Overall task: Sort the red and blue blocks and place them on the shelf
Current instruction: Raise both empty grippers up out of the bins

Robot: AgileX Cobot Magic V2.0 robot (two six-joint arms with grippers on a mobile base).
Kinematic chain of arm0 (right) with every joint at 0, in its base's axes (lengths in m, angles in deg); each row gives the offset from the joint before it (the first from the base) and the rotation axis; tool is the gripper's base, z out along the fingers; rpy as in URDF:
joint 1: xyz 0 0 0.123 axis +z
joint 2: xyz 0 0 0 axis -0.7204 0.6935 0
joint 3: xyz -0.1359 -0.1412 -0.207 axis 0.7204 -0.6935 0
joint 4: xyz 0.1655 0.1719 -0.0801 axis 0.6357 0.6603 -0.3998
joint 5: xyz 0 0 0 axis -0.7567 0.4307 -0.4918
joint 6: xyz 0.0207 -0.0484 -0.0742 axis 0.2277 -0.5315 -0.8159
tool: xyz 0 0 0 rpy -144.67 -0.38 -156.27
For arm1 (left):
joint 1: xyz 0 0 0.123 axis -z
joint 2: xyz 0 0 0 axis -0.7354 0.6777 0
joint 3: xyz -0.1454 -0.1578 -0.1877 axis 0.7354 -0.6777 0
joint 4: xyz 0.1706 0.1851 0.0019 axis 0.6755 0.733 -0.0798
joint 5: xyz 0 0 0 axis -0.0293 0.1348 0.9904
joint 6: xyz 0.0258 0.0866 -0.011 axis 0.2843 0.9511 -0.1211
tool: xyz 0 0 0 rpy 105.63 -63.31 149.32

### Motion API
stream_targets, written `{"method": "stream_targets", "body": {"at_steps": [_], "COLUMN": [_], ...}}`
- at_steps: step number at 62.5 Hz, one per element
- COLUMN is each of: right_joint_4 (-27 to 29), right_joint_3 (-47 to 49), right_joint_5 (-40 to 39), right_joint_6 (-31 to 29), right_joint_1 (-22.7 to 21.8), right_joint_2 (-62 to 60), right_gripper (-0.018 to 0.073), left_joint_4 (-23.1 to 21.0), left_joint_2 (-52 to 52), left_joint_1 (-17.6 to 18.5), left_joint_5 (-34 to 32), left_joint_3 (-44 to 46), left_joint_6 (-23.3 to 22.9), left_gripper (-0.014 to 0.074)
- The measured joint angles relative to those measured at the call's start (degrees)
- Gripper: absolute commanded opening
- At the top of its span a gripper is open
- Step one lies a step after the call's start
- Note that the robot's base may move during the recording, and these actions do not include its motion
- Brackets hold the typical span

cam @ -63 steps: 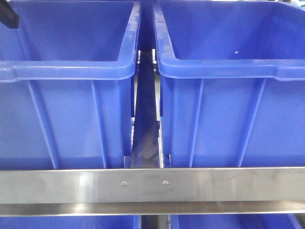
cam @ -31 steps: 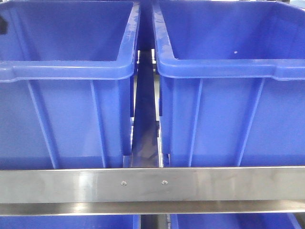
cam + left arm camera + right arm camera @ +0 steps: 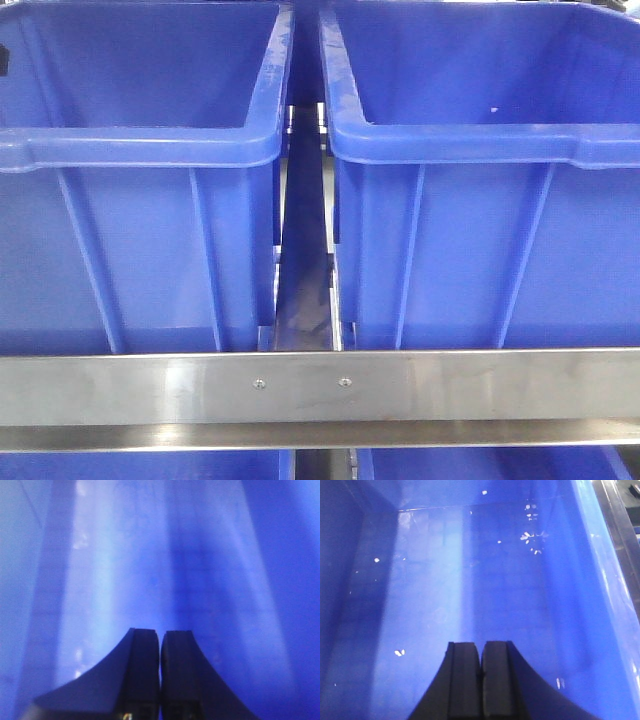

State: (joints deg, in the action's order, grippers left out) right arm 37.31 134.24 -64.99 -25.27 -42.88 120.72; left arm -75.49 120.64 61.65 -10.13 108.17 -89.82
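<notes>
No red or blue block shows in any view. The shelf's shiny steel front rail (image 3: pixel 320 395) with two small screws runs across the bottom of the front view. My left gripper (image 3: pixel 160 632) is shut and empty, close over a blue bin surface (image 3: pixel 150 555). My right gripper (image 3: pixel 481 644) is shut and empty, above the floor of a blue bin (image 3: pixel 445 580). Only a dark sliver at the left edge (image 3: pixel 4 58) of the front view may be part of an arm.
Two large dark-blue bins stand side by side on the shelf, left (image 3: pixel 140 150) and right (image 3: pixel 480 150), with a narrow dark gap (image 3: pixel 305 250) between them. White specks (image 3: pixel 527 535) lie on the right bin's floor. More blue bins show below the rail (image 3: pixel 140 468).
The dark arm part at the upper left of the front view has drawn back almost out of the frame to the left. The bins and rail have not moved.
</notes>
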Motion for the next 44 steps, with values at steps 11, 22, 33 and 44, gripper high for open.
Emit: {"method": "stream_targets", "body": {"at_steps": [11,22,33,44], "right_joint_4": [0.0,0.0,0.0,0.0], "right_joint_3": [0.0,0.0,-0.1,-1.8], "right_joint_5": [1.7,4.9,5.8,5.9], "right_joint_6": [0.0,0.0,0.0,0.0], "right_joint_1": [0.0,0.0,0.6,1.5], "right_joint_2": [-0.2,-1.5,-3.0,-6.3], "right_gripper": [0.0049,0.0049,0.0049,0.0049], "left_joint_4": [-0.7,-0.7,-0.7,-0.3], "left_joint_2": [-2.5,-5.0,-7.8,-10.8], "left_joint_1": [0.0,0.0,0.0,0.0], "left_joint_5": [0.5,2.5,3.0,3.0], "left_joint_3": [0.0,0.0,-1.5,-4.6], "left_joint_6": [0.0,0.0,0.0,0.0], "left_gripper": [0.0123,0.0123,0.0123,0.0123]}}
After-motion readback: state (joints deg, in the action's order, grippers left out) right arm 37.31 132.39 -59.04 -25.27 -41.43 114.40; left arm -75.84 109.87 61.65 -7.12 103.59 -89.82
